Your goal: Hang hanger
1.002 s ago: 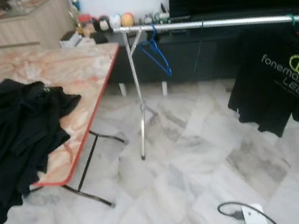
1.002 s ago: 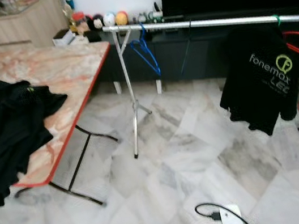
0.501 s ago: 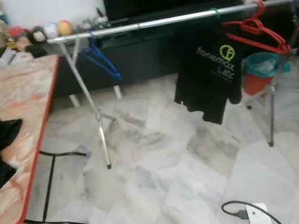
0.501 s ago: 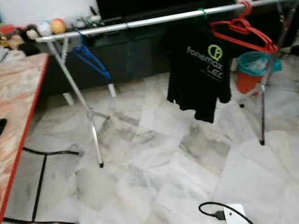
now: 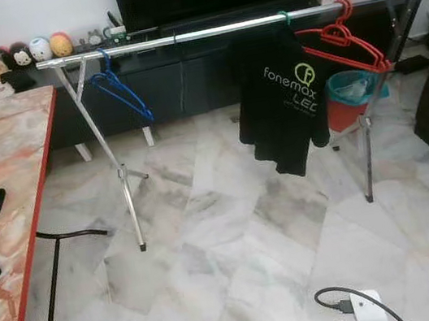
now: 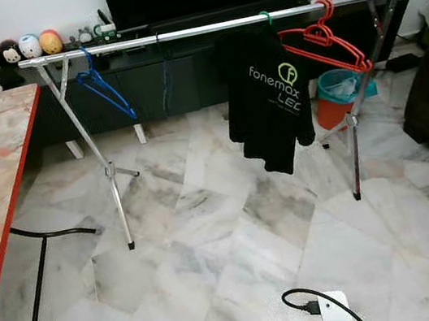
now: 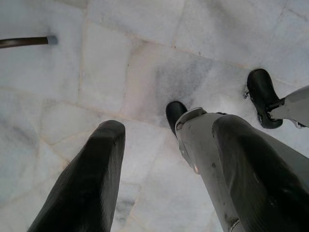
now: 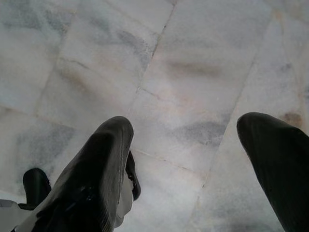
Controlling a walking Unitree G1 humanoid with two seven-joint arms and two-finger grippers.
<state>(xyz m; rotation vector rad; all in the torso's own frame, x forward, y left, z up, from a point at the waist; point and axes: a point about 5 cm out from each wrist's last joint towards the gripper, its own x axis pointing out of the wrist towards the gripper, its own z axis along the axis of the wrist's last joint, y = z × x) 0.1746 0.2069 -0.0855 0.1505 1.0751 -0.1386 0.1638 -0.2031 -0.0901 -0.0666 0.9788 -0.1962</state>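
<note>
Left hand (image 7: 164, 169) hung idle, fingers spread, nothing held, marble floor (image 7: 145, 72) below. Right hand (image 8: 193, 164) same: apart, empty. Ahead, long silver metal clothes rail (image 5: 201, 32) carried blue plastic hanger (image 5: 122, 92) nr its left end, black printed T-shirt (image 5: 283, 100) & red plastic hangers (image 5: 343, 44) twd right. Marble-pattern worktop w/ red edge (image 5: 7, 154) stood at left.
</note>
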